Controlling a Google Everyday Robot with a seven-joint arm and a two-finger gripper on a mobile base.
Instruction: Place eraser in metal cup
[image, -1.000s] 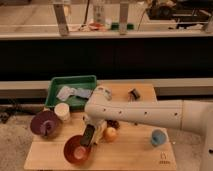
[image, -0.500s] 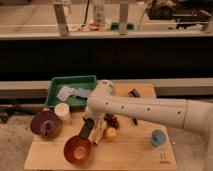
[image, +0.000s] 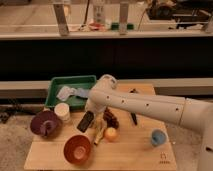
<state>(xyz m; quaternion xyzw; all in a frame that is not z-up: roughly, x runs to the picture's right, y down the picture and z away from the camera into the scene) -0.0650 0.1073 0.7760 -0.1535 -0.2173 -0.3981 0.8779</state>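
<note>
My white arm reaches in from the right, and my gripper (image: 90, 115) points down over the wooden table, just right of the white cup (image: 62, 112). A small flat black block, the eraser (image: 85, 122), sits tilted at the gripper's tip. It is held above the table. A small light-blue cup (image: 157, 137) stands at the front right, well apart from the gripper. I cannot tell if it is the metal cup.
A green tray (image: 55, 86) with a grey-blue object (image: 69, 92) stands at the back left. A purple bowl (image: 44, 123) and a red bowl (image: 77, 148) are at the front left. A banana (image: 98, 133), an orange ball (image: 111, 133), a dark reddish strip (image: 110, 119) and a slim dark stick (image: 134, 118) lie nearby.
The gripper end has moved up and back from the red bowl's rim toward the white cup. The black block at its tip moved with it.
</note>
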